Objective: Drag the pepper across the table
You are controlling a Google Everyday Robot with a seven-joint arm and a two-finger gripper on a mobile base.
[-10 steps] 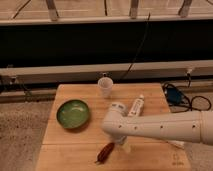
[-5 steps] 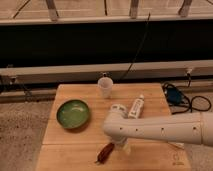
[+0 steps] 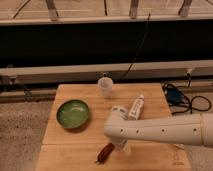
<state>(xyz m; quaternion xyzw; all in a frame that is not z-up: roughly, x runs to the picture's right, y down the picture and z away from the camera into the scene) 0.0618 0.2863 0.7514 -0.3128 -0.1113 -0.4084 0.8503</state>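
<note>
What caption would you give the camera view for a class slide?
The gripper sits beside the red pepper near the front edge of the table, with a green bowl, cup and tube behind.

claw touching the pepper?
Cannot tell. Camera view: the claw hangs low beside the pepper, under the arm; neither contact nor gap shows plainly.

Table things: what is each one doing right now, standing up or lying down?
pepper: lying flat near the front edge of the table, right by the tool
tool: down low beside the pepper, mostly hidden under the arm
green bowl: upright, nothing seen inside
white cup: standing upright near the back edge
white tube: lying flat
</note>
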